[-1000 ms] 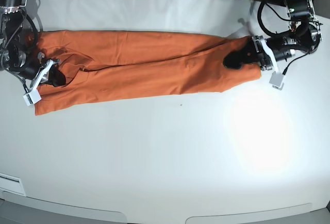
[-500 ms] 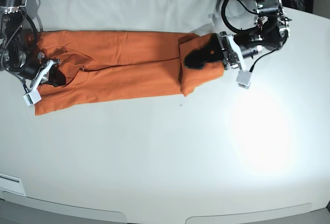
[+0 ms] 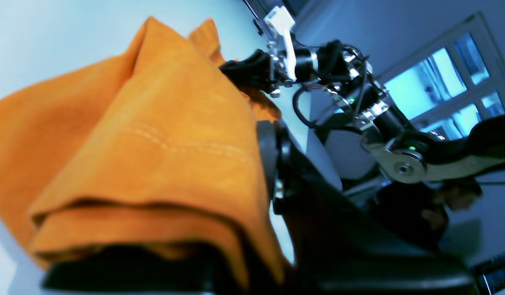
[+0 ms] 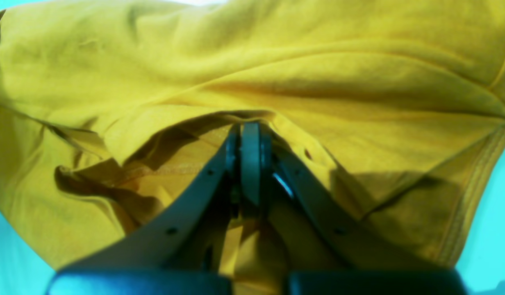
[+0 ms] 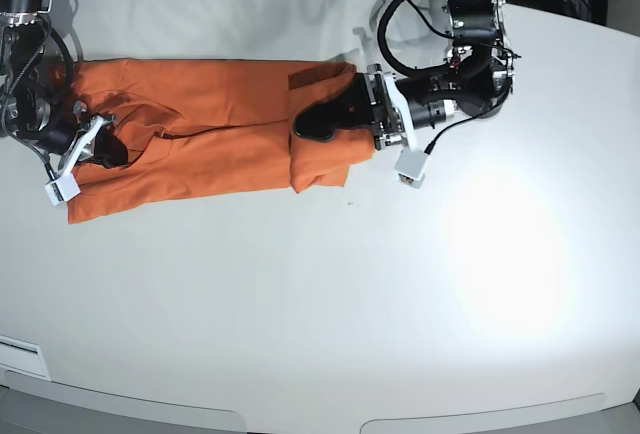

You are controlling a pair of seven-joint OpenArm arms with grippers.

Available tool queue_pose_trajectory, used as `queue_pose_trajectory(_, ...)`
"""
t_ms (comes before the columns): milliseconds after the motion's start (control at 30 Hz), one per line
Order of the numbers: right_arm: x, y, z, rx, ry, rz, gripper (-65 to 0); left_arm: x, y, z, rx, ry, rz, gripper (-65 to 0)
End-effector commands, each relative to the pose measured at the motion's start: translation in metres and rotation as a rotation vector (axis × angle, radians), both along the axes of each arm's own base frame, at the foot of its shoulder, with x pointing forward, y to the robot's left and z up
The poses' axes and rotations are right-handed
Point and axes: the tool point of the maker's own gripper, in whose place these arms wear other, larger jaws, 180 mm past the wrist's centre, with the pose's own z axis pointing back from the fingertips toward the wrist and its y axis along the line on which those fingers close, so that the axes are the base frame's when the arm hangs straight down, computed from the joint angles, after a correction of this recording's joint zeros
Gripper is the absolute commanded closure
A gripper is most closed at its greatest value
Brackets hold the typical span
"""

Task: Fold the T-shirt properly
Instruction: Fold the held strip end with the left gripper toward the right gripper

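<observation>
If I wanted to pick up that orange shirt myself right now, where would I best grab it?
Probably the free front corner of the T-shirt, at the end near the right end effector. It lies flat at the edge with bare table beside it, so come in from the table's near side. The other end is already doubled over and pinched by the left end effector.

Base view looks straight down on the whole surface (image 5: 320, 294) from high above; both wrist views sit close behind their end effectors, sharing the T-shirt (image 5: 200, 124).
</observation>
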Motion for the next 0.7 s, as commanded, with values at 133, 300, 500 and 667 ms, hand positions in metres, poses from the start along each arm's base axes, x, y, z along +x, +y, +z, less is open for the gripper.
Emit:
queue_pose_trajectory(133,-0.014,-0.013,-0.010,-0.085,0.079,0.023,0.0,0.001,-0.014,0.021,-0.075,-0.050,-0.021,-35.6)
queue_pose_trajectory(300,-0.014,-0.013,-0.010,-0.086,0.079,0.023,0.0,0.009,-0.014,0.032,-0.132,-0.061,0.028,-36.0)
queue_pose_trajectory(500,-0.014,-0.013,-0.011,-0.086,0.080,0.024,0.0,0.016,-0.023,0.023,-0.079,-0.065,0.061,-36.0)
queue_pose_trajectory(667,-0.018,-0.014,-0.012,-0.094,0.100,0.030,0.0,0.024,-0.024,-0.031,0.203,0.053,0.108,-36.0)
